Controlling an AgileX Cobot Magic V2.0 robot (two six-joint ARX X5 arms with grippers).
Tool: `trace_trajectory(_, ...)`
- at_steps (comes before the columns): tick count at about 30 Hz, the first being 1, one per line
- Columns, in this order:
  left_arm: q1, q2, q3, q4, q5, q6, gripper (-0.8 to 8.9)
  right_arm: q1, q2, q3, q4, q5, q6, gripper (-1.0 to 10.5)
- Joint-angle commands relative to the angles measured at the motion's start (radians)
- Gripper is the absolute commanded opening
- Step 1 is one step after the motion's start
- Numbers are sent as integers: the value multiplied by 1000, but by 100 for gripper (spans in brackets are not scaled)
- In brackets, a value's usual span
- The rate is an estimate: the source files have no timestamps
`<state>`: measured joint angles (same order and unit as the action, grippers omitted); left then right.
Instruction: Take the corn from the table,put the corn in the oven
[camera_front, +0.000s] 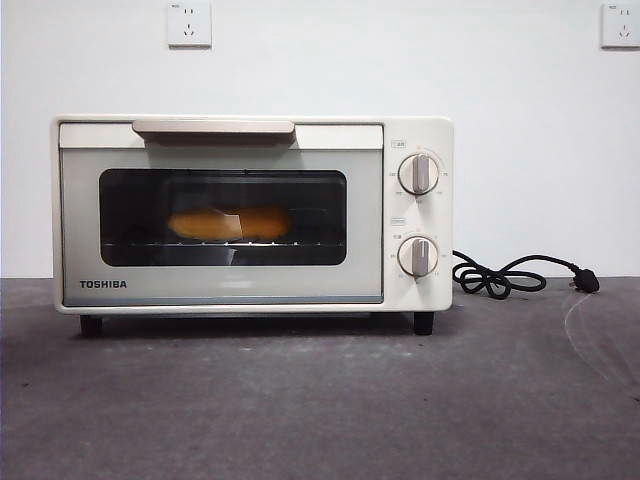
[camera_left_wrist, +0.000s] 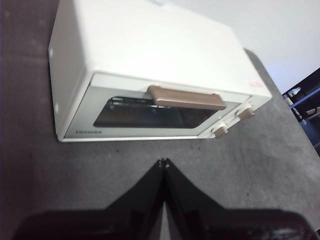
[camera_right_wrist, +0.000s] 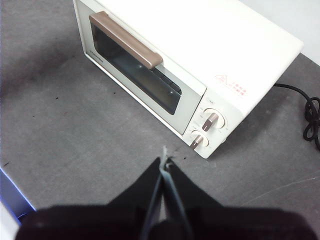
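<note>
We see the corn (camera_front: 230, 223) already inside the oven (camera_front: 400, 215), lying on the wire rack (camera_front: 220, 244) behind the dark glass window (camera_front: 130, 215), with the door shut. Its long axis runs side to side, parallel to the oven front, roughly centred in the window. In the wrist views the corn itself does not show through the glass.

Both arms are back from the oven, above the surface (camera_front: 300, 400) in front of it. The left end effector (camera_left_wrist: 164, 161) has its jaws pressed together and holds nothing; it faces the door from the front, about in line with the bar handle (camera_left_wrist: 186, 98). The right end effector (camera_right_wrist: 164, 161) is likewise closed and empty, and sits off the oven's knob-side corner, nearest the two knobs (camera_right_wrist: 212, 120). So the corn lies ahead of both, behind the closed door; we judge the left one slightly better lined up with it, though neither touches the oven.

We judge the task done or nearly so: nothing left to pick up.

Surface is dark grey, matte and mottled. The black cord (camera_front: 500, 275) lies coiled beside the oven on its knob side, plug (camera_front: 586, 282) at its end. White wall behind, two sockets (camera_front: 189, 22) high up.
</note>
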<state>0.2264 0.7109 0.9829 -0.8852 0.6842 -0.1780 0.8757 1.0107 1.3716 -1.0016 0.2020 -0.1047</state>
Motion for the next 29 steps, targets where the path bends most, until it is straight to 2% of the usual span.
trace_trajectory(1, 1, 41, -4, 13, 2, 0, -4, 0, 2, 0, 6, 0, -3, 2)
trace_trajectory(8, -18, 105, -4, 19, -34, 0, -4, 0, 2, 0, 6, 0, -3, 2)
trace_trajectory(18, -163, -2, -4, 72, -162, 3, -4, 0, 2, 0, 6, 0, -3, 2)
trace_trajectory(26, -207, -97, -8, 89, -165, 2, -4, 0, 2, 0, 6, 0, -3, 2)
trace_trajectory(29, -227, -139, -8, 155, -272, 17, -4, 0, 2, 0, 6, 0, -3, 2)
